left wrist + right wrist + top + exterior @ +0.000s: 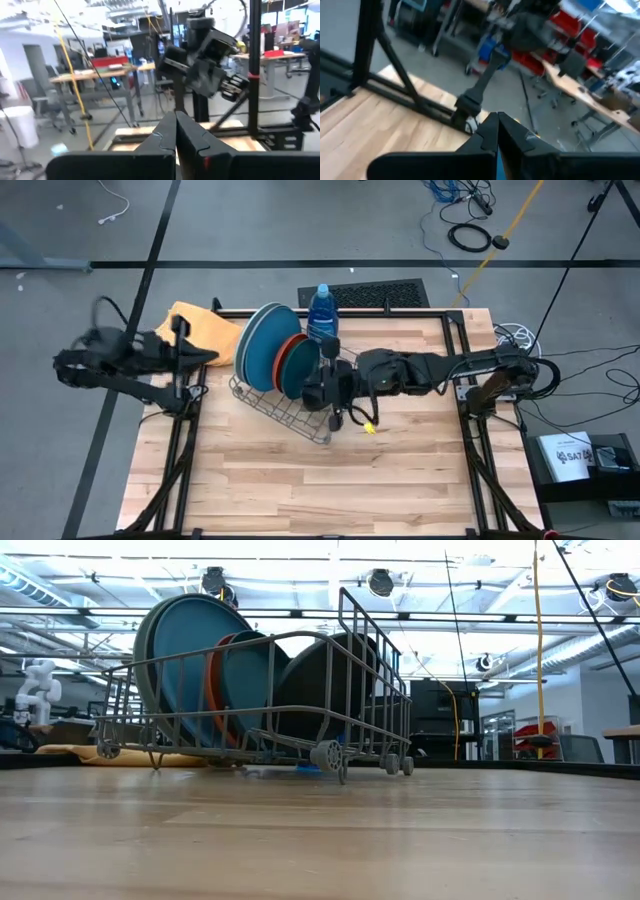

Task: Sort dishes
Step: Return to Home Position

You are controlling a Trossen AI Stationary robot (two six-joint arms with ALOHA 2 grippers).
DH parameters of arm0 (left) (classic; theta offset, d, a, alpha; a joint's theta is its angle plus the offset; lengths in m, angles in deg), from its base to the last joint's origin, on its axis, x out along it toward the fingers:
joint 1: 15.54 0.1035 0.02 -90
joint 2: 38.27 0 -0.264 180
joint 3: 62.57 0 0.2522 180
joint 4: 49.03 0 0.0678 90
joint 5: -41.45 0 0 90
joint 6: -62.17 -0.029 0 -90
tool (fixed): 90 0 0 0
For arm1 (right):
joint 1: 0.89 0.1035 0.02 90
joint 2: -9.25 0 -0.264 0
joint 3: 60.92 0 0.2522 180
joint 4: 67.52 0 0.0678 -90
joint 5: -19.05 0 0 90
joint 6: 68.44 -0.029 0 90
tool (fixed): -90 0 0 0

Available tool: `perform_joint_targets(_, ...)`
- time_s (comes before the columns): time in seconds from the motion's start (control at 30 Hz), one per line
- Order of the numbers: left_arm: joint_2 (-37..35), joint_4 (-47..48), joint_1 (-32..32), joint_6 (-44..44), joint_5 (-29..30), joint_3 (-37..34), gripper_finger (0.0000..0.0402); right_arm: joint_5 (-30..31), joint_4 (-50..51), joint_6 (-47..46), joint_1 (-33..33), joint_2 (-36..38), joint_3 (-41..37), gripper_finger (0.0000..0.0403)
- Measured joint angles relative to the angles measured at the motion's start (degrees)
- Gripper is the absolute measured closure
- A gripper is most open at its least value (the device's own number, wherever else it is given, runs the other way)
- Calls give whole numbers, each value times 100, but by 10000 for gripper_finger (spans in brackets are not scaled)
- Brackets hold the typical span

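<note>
The dishes stand on edge in a wire rack (pixel 282 408) (pixel 345 640) at the table's middle. From the rack's left end, the low view shows a grey plate (pixel 143 650), a large blue plate (pixel 185 670) (pixel 262 345), an orange plate (pixel 213 680) (pixel 291 350), a teal plate (pixel 250 680) (pixel 298 372) and a black plate (pixel 330 690). My right gripper (pixel 318 375) (pixel 497 120) is shut above the rack's right end, beside the teal plate. Whether it touches a plate is hidden. My left gripper (pixel 212 356) (pixel 176 125) is shut near the table's left edge, over a yellow cloth (pixel 200 330).
A blue bottle (pixel 322 310) stands just behind the rack, near the table's far edge. The yellow cloth (pixel 70 752) lies at the far left corner. The table's near half (pixel 330 480) is bare wood. Black frame posts run along the table's left and right sides.
</note>
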Motion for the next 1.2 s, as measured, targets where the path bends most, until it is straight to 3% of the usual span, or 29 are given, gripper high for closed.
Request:
perform_joint_targets(0.2, -548, -536, 0, 471, -179, -1360, 400, 100, -2839, -718, -167, 1166, -3086, 403)
perform_joint_targets(0.43, -1304, -1062, -2, 469, -496, -2250, 401, 767, -5888, -1640, 383, 3040, -6678, 403)
perform_joint_targets(0.53, -1625, -1022, -2, 471, -499, -2508, 401, 669, -6779, -1823, 661, 3616, -7768, 403)
perform_joint_targets(0.7, -2024, -1115, 0, 607, -501, -3024, 401, 1008, -7348, -1915, 799, 4096, -8944, 403)
perform_joint_targets(0.9, -2110, -1840, 0, 1048, -428, -3919, 401, 785, -8075, -1768, 767, 4134, -9791, 403)
perform_joint_targets(1.07, -2117, -2204, 0, 1078, -403, -4484, 401, 93, -7933, -1619, 667, 4146, -9875, 403)
perform_joint_targets(1.2, -2154, -2220, 0, 1116, -290, -4693, 401, 29, -7690, -1431, 510, 4149, -9877, 403)
